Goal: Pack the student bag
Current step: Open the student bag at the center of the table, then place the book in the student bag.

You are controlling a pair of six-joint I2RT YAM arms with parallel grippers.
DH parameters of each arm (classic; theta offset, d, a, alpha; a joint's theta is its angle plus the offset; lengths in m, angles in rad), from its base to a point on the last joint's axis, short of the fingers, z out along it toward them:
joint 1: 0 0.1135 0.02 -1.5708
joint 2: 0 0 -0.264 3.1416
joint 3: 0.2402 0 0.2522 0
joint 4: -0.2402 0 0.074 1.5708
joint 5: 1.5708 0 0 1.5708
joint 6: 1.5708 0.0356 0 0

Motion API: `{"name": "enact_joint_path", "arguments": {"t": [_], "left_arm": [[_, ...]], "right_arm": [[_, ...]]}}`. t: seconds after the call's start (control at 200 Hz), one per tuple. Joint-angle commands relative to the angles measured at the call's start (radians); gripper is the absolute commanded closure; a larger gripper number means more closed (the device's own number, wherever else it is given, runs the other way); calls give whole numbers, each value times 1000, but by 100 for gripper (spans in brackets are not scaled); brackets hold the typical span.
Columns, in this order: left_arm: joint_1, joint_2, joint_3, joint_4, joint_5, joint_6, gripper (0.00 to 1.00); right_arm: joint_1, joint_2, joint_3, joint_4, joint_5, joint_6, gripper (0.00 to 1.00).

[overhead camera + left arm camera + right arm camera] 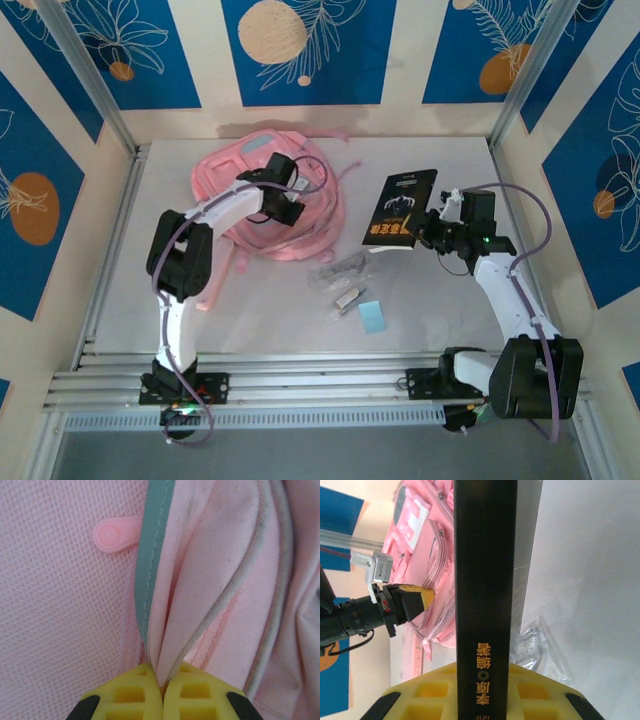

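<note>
The student bag [262, 185], a soft pink backpack, lies at the back left of the table. My left gripper [291, 209] rests on its right side. In the left wrist view that gripper [162, 684] is shut on a fold of the bag's pink fabric [200, 580], beside a teal trim strip [152, 545] and a pink zipper pull [112, 534]. A black book [400, 208] with gold lettering is held up off the table, tilted, right of the bag. My right gripper [432, 228] is shut on its spine [482, 580], one yellow finger [427, 690] on each side.
A clear plastic packet [338, 270] lies in front of the bag, with a small white item [346, 298] and a pale blue card [371, 316] nearer me. Metal frame posts [520, 80] and side rails bound the table. The left gripper [422, 600] shows against the bag [420, 530].
</note>
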Motion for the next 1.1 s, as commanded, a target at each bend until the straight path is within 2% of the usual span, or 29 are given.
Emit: {"name": "enact_joint_path", "arguments": {"t": [0.0, 0.165, 0.275, 0.38, 0.545, 0.695, 0.9, 1.095], "left_arm": [[15, -106, 107, -117, 212, -27, 100], [58, -102, 303, -231, 205, -19, 100], [85, -91, 369, -255, 195, -26, 100], [98, -84, 401, -261, 215, -39, 100], [100, -92, 401, -246, 237, -60, 100], [101, -102, 386, -222, 251, -75, 100], [106, -131, 338, -188, 277, -90, 100], [105, -180, 272, -158, 288, -96, 100]], "right_arm": [[10, 21, 44, 95, -167, -93, 100], [45, 72, 61, 115, -229, -114, 100], [78, 118, 96, 92, -279, -123, 100], [143, 182, 109, 156, -344, -101, 100], [289, 321, 169, 257, -367, -51, 100], [368, 447, 233, 379, -419, 24, 100], [394, 659, 337, 414, -479, 80, 100], [382, 862, 504, 313, -463, 28, 100]]}}
